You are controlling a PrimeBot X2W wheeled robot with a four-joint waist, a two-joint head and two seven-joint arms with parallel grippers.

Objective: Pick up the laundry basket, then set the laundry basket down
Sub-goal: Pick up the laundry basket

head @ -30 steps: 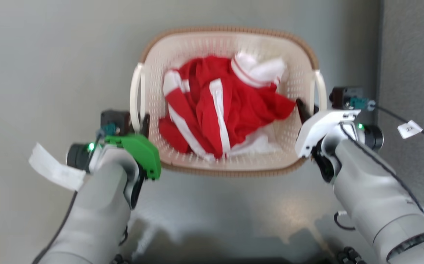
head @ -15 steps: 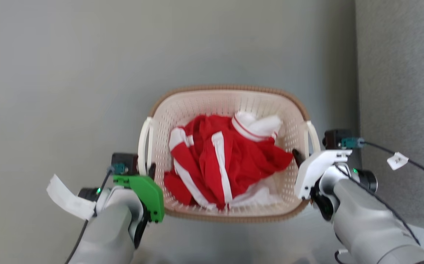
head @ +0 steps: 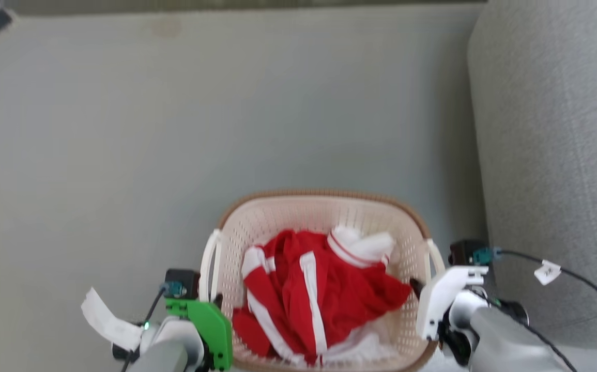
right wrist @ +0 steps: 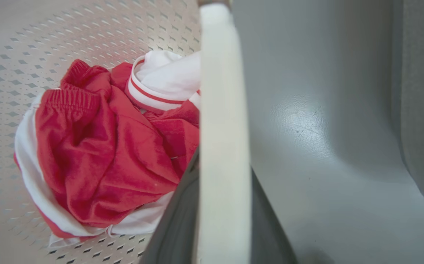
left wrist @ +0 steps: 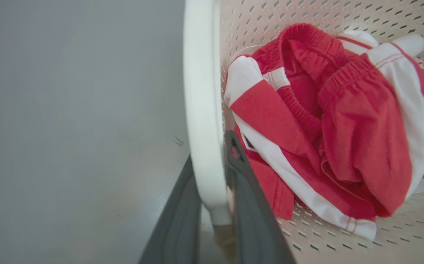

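- Head cam has swung since a sec ago: more floor [head: 122,155] ahead, and grey upholstery [head: 551,155] now runs down the right. We read that as cam motion, not things sliding.
- The basket [head: 288,219] now sits low-centre in the head view and looks a bit smaller. The red clothes [head: 319,289] are piled inside as before.
- Left gripper [left wrist: 212,165]: fingers nearly closed, one each side of the left handle [left wrist: 200,91] and pressed to it. Same hold as earlier.
- Right gripper [right wrist: 224,168]: fingers likewise pinched on the right handle [right wrist: 223,91], one inside the basket wall, one outside. No change in hold.
- Both grips kept their spot relative to the basket while the bkgd shifted, so our guess is the body is straightening w/ the load, i.e. the pick-up is under way or done.
- We can't confirm clearance under the basket; its base is hidden.
- What's left, prob.: the set-down. Open floor ahead looks usable. The upholstery is near the right arm, so watch that side.
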